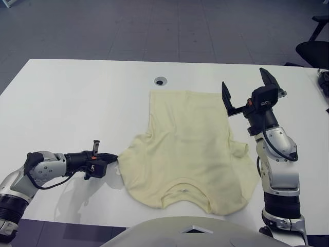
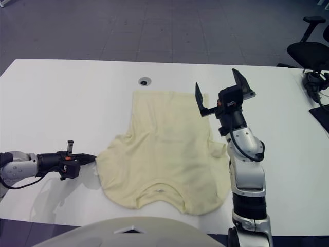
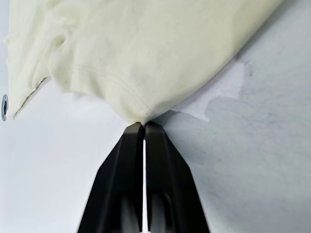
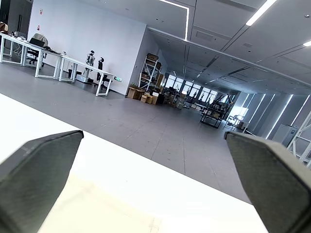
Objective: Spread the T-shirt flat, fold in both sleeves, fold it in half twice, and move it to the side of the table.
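A pale yellow T-shirt (image 1: 187,149) lies on the white table (image 1: 67,103), collar toward me and hem at the far side. Its left sleeve (image 3: 131,104) is drawn out to a point, and my left gripper (image 1: 114,157) lies low on the table, shut on that sleeve's tip. The right sleeve (image 1: 241,149) is bunched against the body. My right gripper (image 1: 248,88) is raised above the shirt's far right corner, open and holding nothing, its two fingers pointing up and away.
A round cable hole (image 1: 160,81) sits in the table just beyond the hem. An office chair (image 1: 313,49) and dark items (image 2: 313,82) are at the far right edge. Bare table lies left and right of the shirt.
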`<state>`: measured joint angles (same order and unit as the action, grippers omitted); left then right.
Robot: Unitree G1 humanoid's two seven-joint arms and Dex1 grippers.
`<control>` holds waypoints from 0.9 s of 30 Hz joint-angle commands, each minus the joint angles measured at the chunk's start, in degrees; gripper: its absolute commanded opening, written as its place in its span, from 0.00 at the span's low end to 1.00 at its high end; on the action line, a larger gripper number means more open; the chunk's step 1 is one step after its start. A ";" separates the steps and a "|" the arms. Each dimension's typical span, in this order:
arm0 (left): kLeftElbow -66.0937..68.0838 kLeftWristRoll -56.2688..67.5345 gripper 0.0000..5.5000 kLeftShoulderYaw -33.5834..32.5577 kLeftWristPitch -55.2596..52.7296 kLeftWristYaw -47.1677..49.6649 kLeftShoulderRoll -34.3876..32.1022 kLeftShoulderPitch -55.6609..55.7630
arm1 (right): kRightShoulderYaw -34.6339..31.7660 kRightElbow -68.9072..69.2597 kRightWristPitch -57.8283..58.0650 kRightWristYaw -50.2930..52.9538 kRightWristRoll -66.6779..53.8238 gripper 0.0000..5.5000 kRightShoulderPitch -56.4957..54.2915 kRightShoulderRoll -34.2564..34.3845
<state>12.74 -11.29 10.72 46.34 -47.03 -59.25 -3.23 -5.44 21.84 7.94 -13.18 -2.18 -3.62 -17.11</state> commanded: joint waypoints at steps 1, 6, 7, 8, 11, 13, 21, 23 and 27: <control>-0.27 -0.86 0.00 0.81 -0.44 -1.28 -0.85 0.28 | 0.22 1.29 0.58 0.32 0.13 0.98 0.66 0.24; -5.84 3.69 0.00 -1.56 -1.73 -1.83 -1.86 0.19 | 0.48 1.38 0.69 0.34 0.37 0.98 0.58 0.28; -7.15 4.79 0.00 -2.10 -2.19 -1.98 -2.05 0.17 | 0.51 1.41 0.71 0.36 0.42 0.98 0.59 0.30; -8.71 5.84 0.00 -2.72 -2.86 -2.02 -2.17 0.27 | 0.56 1.44 0.72 0.39 0.45 0.98 0.60 0.31; -12.31 8.41 0.00 -4.23 -4.90 -2.48 -2.17 0.76 | 0.75 1.50 0.71 0.64 0.62 0.98 0.67 0.39; -14.44 10.00 0.00 -4.53 -6.30 -3.39 -2.19 0.64 | 0.97 1.23 0.68 0.79 0.82 0.98 0.47 0.50; -22.64 10.86 0.00 -1.19 -11.43 -6.07 1.03 3.68 | 1.89 -0.82 0.66 1.24 2.20 0.98 -0.74 0.64; -23.52 9.75 0.00 -0.09 -12.45 -6.54 1.84 5.01 | 2.24 -1.64 0.87 1.55 3.11 0.98 -0.97 0.53; -24.37 6.79 0.00 4.14 -14.35 -8.54 4.81 9.08 | 2.71 -2.16 0.84 1.88 3.78 0.98 -1.19 0.75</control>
<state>-10.74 -2.80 12.59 32.94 -54.10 -55.98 3.49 -3.04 19.92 8.28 -11.49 1.06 -4.18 -16.47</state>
